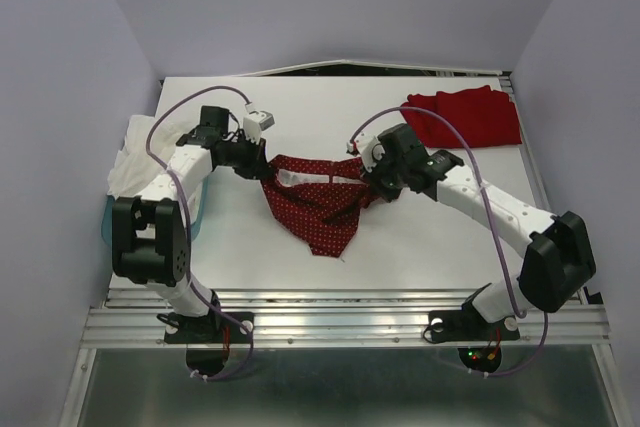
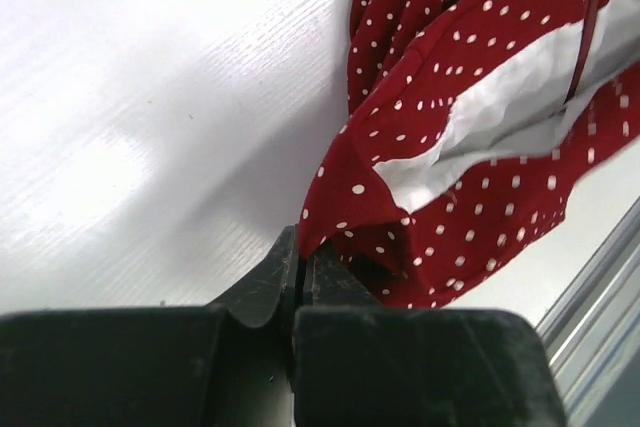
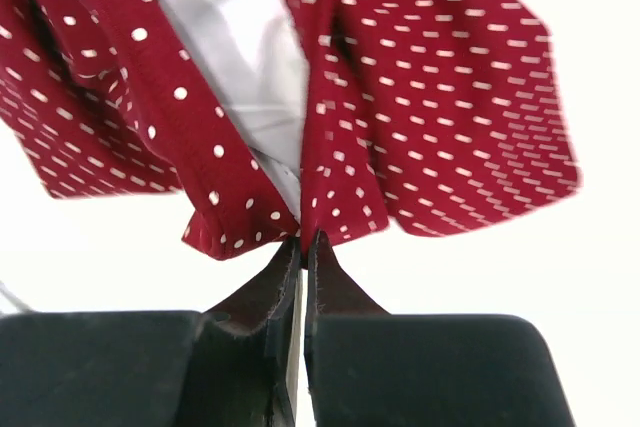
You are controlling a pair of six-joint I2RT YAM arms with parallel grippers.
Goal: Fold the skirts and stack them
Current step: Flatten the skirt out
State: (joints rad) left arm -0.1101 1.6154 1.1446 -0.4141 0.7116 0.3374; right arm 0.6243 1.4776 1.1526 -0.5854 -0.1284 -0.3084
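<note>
The dark red polka-dot skirt [image 1: 318,205] hangs between my two grippers above the table's middle, its white lining showing and its hem drooping to the table. My left gripper [image 1: 258,166] is shut on the skirt's left top corner [image 2: 340,207]. My right gripper [image 1: 372,175] is shut on the right top corner [image 3: 330,197]. The plain bright red skirt [image 1: 465,117] lies folded at the table's far right corner.
A blue bin [image 1: 195,209] with white cloth [image 1: 135,162] stands at the table's left edge. Metal rails [image 1: 350,322] run along the near edge. Walls close in on the left, back and right.
</note>
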